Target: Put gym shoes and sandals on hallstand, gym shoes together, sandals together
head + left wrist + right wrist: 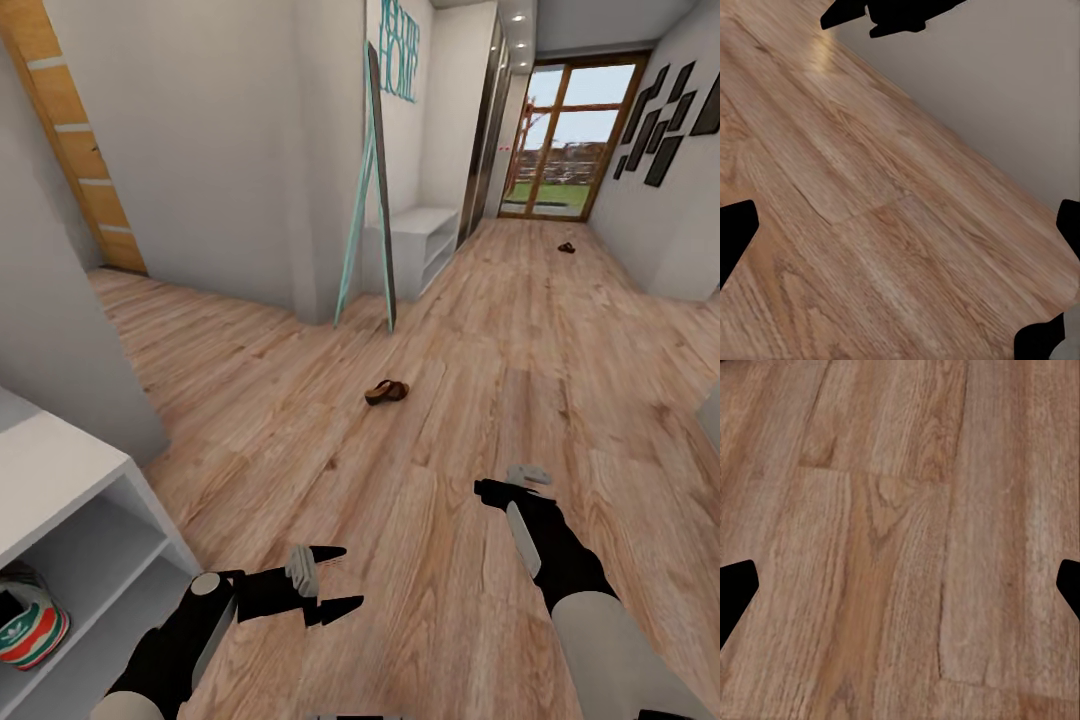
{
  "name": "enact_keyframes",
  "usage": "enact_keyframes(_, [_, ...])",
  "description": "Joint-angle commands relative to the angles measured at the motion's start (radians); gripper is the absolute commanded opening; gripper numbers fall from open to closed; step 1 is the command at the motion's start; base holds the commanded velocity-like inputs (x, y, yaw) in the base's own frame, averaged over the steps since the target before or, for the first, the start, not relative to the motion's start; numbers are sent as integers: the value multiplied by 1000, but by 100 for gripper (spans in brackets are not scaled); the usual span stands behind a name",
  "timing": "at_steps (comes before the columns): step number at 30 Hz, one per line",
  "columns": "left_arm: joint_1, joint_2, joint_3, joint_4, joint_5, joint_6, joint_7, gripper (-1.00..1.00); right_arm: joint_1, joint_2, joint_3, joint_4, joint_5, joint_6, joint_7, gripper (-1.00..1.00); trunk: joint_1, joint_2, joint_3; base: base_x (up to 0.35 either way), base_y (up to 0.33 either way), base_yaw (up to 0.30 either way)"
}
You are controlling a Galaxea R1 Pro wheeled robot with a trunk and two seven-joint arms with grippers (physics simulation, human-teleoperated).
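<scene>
One brown sandal [386, 391] lies on the corridor floor [480, 380] in the middle of the head view, well ahead of both arms. A second sandal [566, 247] is a small dark shape far down the corridor near the glass door. A gym shoe [30, 622], white with green stripes and red patches, sits inside a shelf opening of the pale grey hallstand [70, 470] at the lower left. My left gripper [345, 577] is open and empty, low over the planks beside the hallstand. My right gripper [505, 482] is also open and empty above bare floor [900, 540].
A leaning mirror [378, 190] with a teal frame stands against the wall corner ahead. Behind it is a plain low grey bench [425, 238]. A glass door [565, 140] closes the corridor's far end. A grey surface [982, 90] borders the floor in the left wrist view.
</scene>
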Motion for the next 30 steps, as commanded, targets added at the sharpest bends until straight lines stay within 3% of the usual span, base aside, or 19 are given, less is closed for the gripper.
enact_keyframes(1, [-1, 0, -1, 0, -2, -6, -1, 100, 0, 0, 1, -1, -10, 4, -7, 100, 0, 0, -1, 346, 0, 0])
enact_keyframes(9, [0, -1, -1, 1, -2, -6, -1, 100, 0, 0, 1, -2, -10, 4, -7, 100, 0, 0, -1, 346, -54, -36])
enact_keyframes(23, [-1, 1, 5, 0, -2, -5, 30, 100, 0, 0, 1, -2, -7, 4, -6, 100, 0, 0, -6, 346, -113, -272])
enact_keyframes(26, [-3, 2, 6, -4, -2, 1, 92, 100, 0, 0, 1, -2, -4, 4, -7, 100, 0, 0, -8, 346, -112, -282])
enact_keyframes(27, [-6, 4, 7, -6, -2, 18, 153, 100, 0, 0, 1, -3, -4, 4, -7, 100, 0, 0, -8, 346, -109, -237])
enact_keyframes(30, [-10, 5, 7, -9, -1, 42, 233, 100, 0, 0, 1, -3, -3, 4, -7, 100, 0, 0, -9, 346, -104, -143])
